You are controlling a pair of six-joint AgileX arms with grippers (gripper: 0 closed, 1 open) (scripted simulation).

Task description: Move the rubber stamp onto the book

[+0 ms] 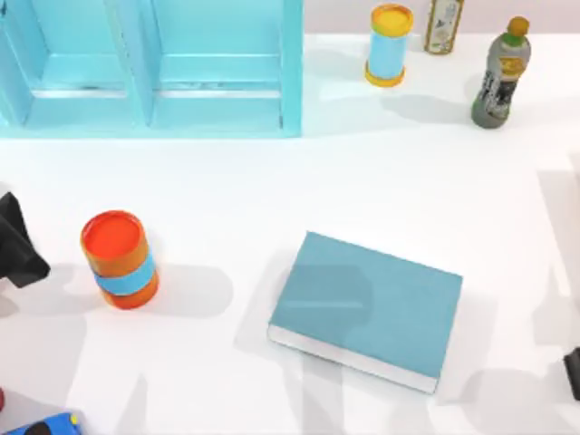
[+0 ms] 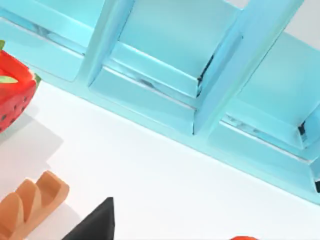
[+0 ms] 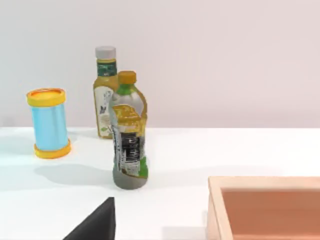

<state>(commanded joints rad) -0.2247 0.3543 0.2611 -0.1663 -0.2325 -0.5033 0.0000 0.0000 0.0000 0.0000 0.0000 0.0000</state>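
Arms flank the table: the right arm is a dark shape at the near right edge, and the left arm sits farther back at the left edge. A dark wedge of the left gripper and of the right gripper shows in each wrist view, but I cannot tell whether either is released or clenched.

In the near half of the table, a little right of centre, the book lies flat and skewed, teal cover up, with its white page edges facing the near side. Nothing rests on it. Well to its left an orange can with a blue band stands upright, just beside the left arm.

The left wrist view shows a bread loaf and a strawberry on the white surface before the light-blue shelf unit, which fills the far left.

The right wrist view shows a wooden box in the foreground. At the far right a dark bottle stands upright, and beyond it are a yellow-capped blue can and a pale bottle.
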